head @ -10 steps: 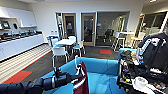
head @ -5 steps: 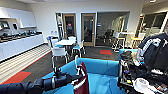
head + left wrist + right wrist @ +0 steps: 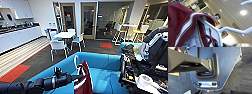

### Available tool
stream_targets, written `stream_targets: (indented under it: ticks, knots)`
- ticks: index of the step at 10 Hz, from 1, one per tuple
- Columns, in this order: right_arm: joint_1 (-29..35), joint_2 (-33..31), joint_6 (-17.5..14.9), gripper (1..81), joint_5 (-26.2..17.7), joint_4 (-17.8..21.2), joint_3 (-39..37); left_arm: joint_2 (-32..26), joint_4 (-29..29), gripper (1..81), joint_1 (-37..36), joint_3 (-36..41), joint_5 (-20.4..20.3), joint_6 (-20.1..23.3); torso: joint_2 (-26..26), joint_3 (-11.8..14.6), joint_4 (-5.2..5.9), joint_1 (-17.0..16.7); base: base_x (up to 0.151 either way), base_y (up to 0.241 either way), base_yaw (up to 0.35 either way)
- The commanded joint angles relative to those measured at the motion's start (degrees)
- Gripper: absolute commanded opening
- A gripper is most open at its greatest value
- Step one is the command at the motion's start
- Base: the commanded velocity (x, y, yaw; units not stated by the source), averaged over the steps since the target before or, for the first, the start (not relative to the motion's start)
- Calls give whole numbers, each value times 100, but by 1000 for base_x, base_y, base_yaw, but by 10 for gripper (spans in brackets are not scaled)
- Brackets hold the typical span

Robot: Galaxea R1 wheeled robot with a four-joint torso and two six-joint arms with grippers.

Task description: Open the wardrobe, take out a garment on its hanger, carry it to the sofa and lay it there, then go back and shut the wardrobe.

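garment (image 3: pixel 83 81) cut off below | hanger (image 3: pixel 75 63) hook visible | sofa (image 3: pixel 105 72) beneath

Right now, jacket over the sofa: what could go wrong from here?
1. The garment hangs from the thin white hanger at the tip of the left gripper; it could swing or slip off the hanger before it is laid down.
2. It hangs above the sofa near the backrest edge; released here, it might drape over the back instead of the seat.
3. Dark gear sits on the sofa's right side and could snag a sleeve.

white table (image 3: pixel 64 34) and chairs (image 3: pixel 58 46) on dark carpet (image 3: pixel 47 56).
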Motion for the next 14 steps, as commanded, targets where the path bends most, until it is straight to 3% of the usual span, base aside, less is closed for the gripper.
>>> stream_targets:
  ticks: [1,2,5,10,11,14]
  knots:
    - [85,-39,-2,811,-273,-58,29,-46,195,10,-840,215,-597,88,0,-517,0,-1,77,0,0]
    - [94,-39,-2,811,-282,-58,29,-37,195,10,-839,207,-640,88,2,-183,0,2,77,0,0]
    - [111,-39,-2,811,-282,-67,29,-19,186,10,-839,-56,-1106,80,4,-354,0,7,80,0,0]
    - [121,-22,-2,811,-282,-67,29,16,195,10,-840,-223,-1203,88,11,-343,0,15,16,0,0]
    - [120,-30,-10,811,-274,-58,29,43,186,10,-857,-417,-1414,79,11,-789,0,11,0,0,0]
    - [147,-22,-10,811,-282,-58,29,-19,186,10,-1191,-540,-1477,-148,9,-1148,0,7,0,0,0]
